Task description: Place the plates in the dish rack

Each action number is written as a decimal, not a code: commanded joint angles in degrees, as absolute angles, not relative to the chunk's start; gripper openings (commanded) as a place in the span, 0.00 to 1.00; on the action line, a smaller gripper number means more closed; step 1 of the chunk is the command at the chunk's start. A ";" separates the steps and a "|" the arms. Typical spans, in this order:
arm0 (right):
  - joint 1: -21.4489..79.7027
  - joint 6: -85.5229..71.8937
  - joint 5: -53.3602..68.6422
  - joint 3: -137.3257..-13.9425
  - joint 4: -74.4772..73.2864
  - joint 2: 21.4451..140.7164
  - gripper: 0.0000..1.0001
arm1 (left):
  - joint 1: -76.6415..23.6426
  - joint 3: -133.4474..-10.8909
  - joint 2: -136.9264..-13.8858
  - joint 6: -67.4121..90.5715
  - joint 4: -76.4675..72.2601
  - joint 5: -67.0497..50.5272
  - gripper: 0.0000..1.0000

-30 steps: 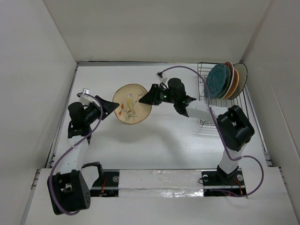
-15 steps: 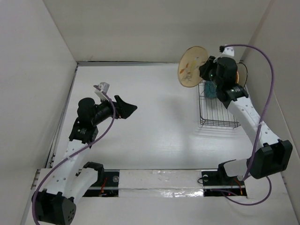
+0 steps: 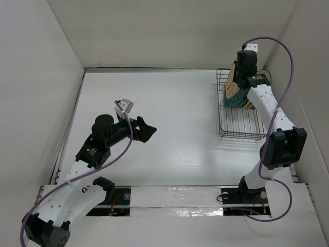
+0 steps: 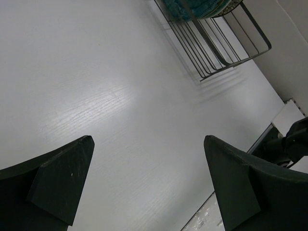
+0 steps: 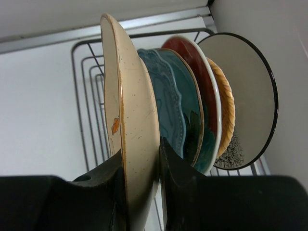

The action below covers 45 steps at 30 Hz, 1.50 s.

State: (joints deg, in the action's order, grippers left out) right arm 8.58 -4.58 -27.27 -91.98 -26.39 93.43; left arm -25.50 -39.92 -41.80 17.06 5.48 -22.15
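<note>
Our right tool (image 5: pixel 142 190) pinches the tan plate (image 5: pixel 132 96) by its rim, jaws narrowly parted (plate upright, edge-on, at 9 o'clock of the teal plate (image 5: pixel 171 101) in the dish rack (image 3: pixel 239 126)) while our left tool (image 3: pixel 148 128) gapes empty, well apart toward 8 o'clock.

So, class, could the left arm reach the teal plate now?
Probably not: the left hand sits far from the rack, and the tan plate in the right hand covers the teal plate.

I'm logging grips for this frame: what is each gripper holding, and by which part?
The right gripper pinches the tan floral plate by its rim, one finger on each face. The left gripper is open, holding nothing.
</note>
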 commanded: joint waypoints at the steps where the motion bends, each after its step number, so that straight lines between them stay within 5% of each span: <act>1: 8.09 -1.32 -31.20 -99.84 -23.37 93.50 0.00 | -27.06 -42.54 -41.22 15.03 5.62 -20.22 0.99; 24: 8.09 0.88 -24.53 -97.30 -21.01 105.29 0.00 | -27.60 -42.63 -40.96 14.85 6.24 -17.58 0.99; 30: 8.09 -3.42 -22.33 -95.19 -20.13 106.00 0.19 | -27.60 -42.71 -40.43 15.03 6.33 -16.08 0.99; 37: 7.56 -9.13 -21.19 -89.39 -17.41 99.85 0.75 | -27.60 -42.98 -40.52 15.21 6.68 -13.54 0.99; 40: 7.56 -12.03 -19.25 -87.28 -16.79 94.42 0.92 | -27.60 -43.33 -40.43 15.21 6.50 -12.31 0.99; 45: 9.22 -16.77 -12.23 -81.40 -13.02 82.20 1.00 | -27.60 -44.99 -38.85 15.91 6.94 -10.11 0.99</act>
